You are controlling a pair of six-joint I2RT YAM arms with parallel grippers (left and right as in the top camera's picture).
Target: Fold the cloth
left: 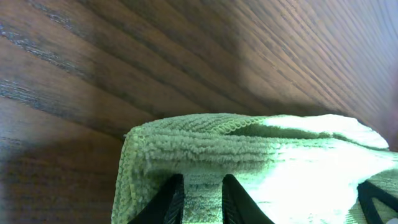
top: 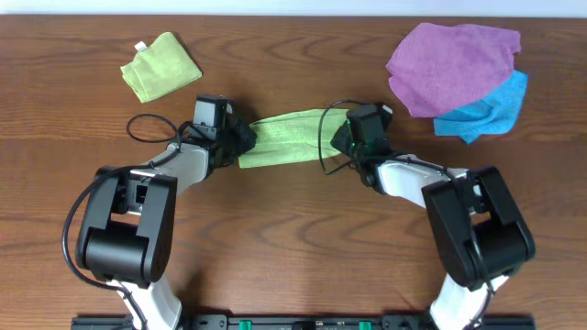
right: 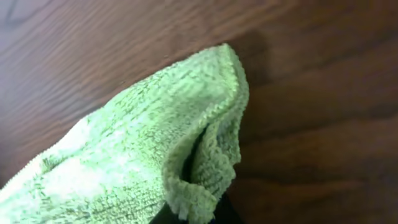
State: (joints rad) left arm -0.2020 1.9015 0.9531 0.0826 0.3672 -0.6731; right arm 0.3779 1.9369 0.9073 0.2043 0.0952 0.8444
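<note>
The cloth spans between the two claws, soft, light and limp, likely to sag mid-span. The left gripper has yet to pinch one end, jaws nearly closed; the right gripper is clamped tight on the opposite hemmed corner; corners look the surest hold

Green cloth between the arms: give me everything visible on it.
The cloth is lime-green looped microfibre with a stitched hem, doubled into a narrow, slightly slanted band across the middle of the table. The left tool has yet to pinch its left end and the right tool pinches its right end, where the edge curls over. The wrist views show shadow beside both ends, but the left one lies on the table. No tag shows.
</note>
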